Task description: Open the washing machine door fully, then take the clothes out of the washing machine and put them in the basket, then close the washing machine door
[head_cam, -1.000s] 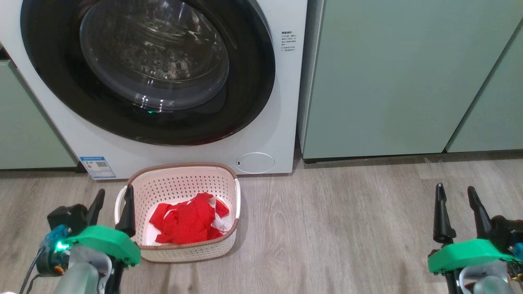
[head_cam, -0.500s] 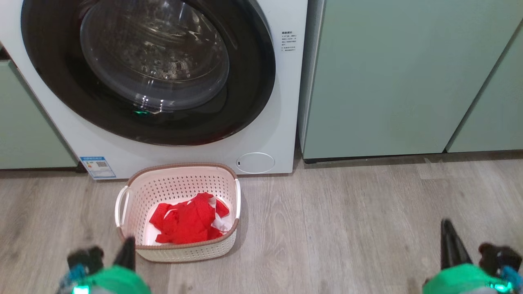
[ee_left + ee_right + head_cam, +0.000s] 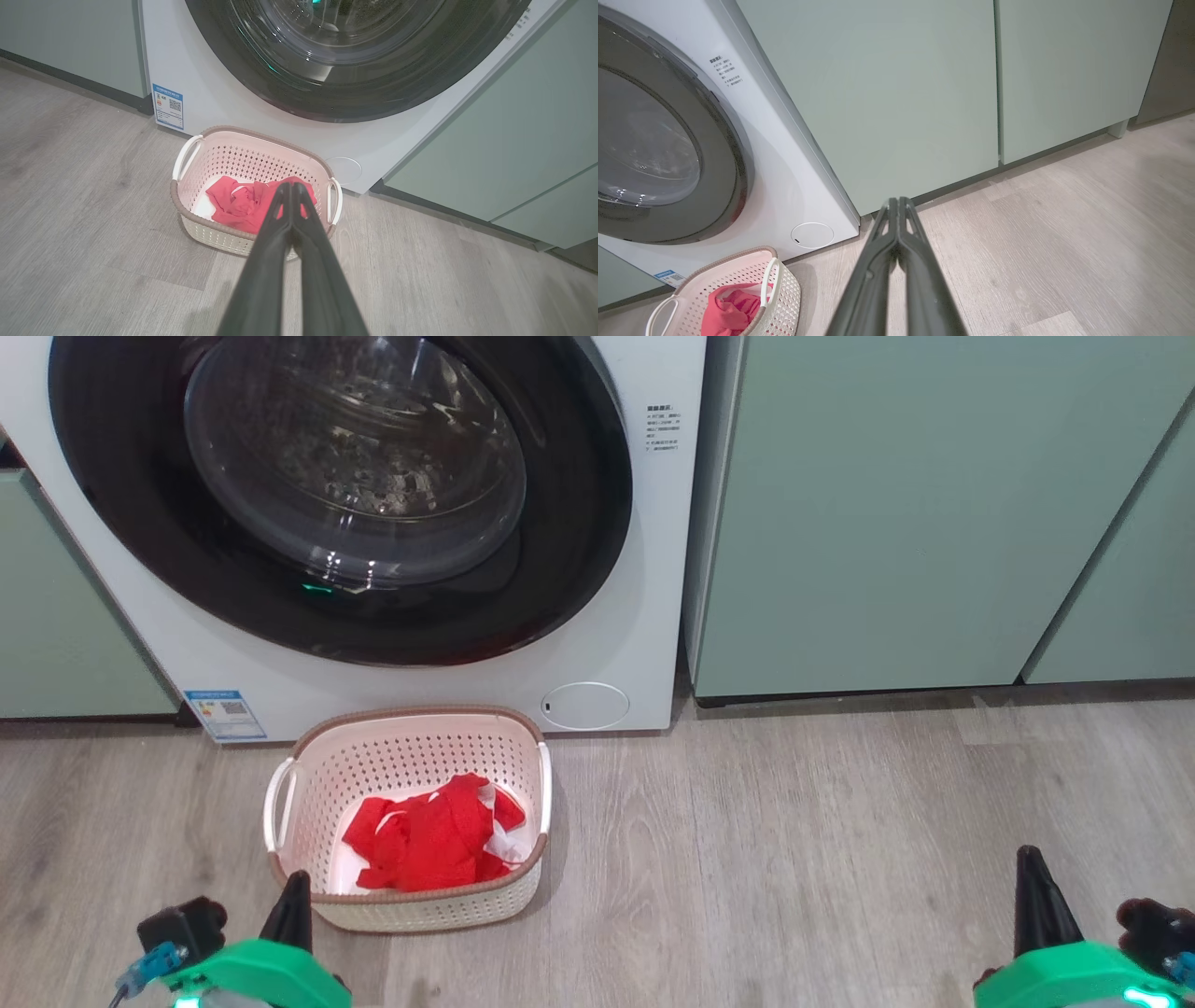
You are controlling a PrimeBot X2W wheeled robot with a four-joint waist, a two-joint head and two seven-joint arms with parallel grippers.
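The left gripper (image 3: 297, 879) and right gripper (image 3: 1028, 854) have dropped lower, their fingers (image 3: 273, 233) now pressed together.

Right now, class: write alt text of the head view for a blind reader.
A cream basket holding red clothes sits on the floor before a white washing machine, its round door shut. The left gripper and right gripper, both shut, occupy the bottom corners.

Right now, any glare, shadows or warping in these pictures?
Head view: small white glints on the washing machine door glass, soft shadow right of the basket. Left wrist view: the clothes look washed-out pink. Right wrist view: the washing machine leans steeply.
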